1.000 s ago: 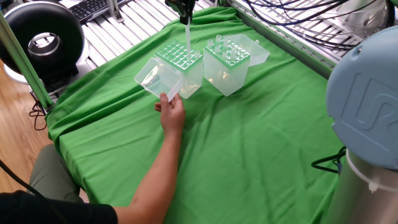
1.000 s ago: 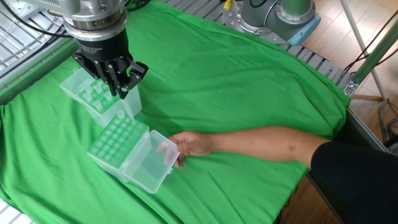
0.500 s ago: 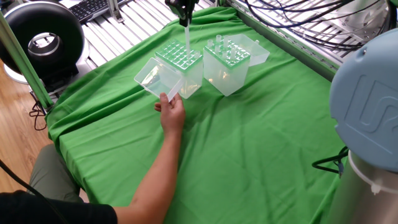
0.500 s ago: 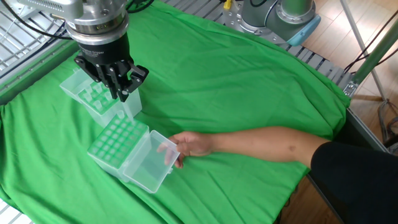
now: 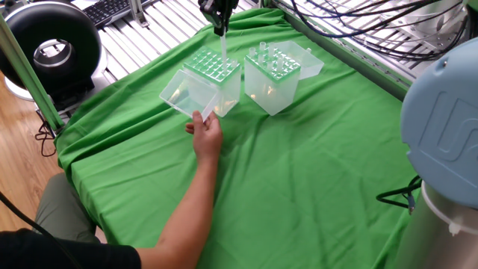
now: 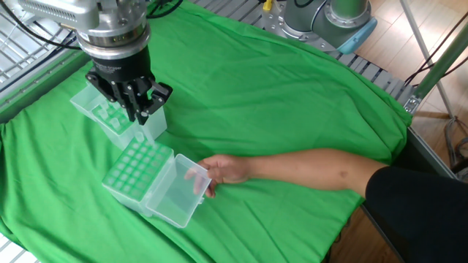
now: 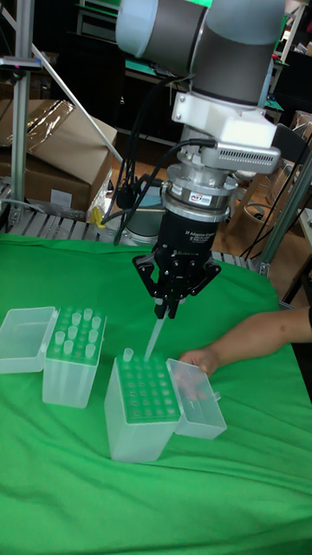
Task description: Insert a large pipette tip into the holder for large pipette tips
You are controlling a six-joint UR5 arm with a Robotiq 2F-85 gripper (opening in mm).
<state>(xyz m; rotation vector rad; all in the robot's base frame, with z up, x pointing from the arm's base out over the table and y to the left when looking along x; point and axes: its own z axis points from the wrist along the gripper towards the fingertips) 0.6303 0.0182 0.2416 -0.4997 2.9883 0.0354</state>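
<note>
The holder for large pipette tips (image 7: 139,425) is the tall translucent box with a greenish grid top (image 5: 213,66), also seen in the other fixed view (image 6: 133,169). Its clear lid (image 7: 198,406) hangs open at the side. One tip (image 7: 127,355) stands in a back corner hole. My gripper (image 7: 162,310) is shut on a large pipette tip (image 7: 152,340) that points down at a slight tilt. The tip's lower end reaches the grid's back row. In the fixed views the gripper (image 5: 219,22) (image 6: 137,115) hangs directly over the holder.
A person's hand (image 7: 201,358) (image 5: 205,134) rests at the open lid, the forearm (image 6: 307,169) lying across the green cloth. Another grid-topped box (image 7: 74,355) (image 5: 272,75) holding several tips stands right beside the holder, its lid open away from it.
The gripper has come down a little with the tip, toward the grid. The hand and both boxes have stayed almost still.
</note>
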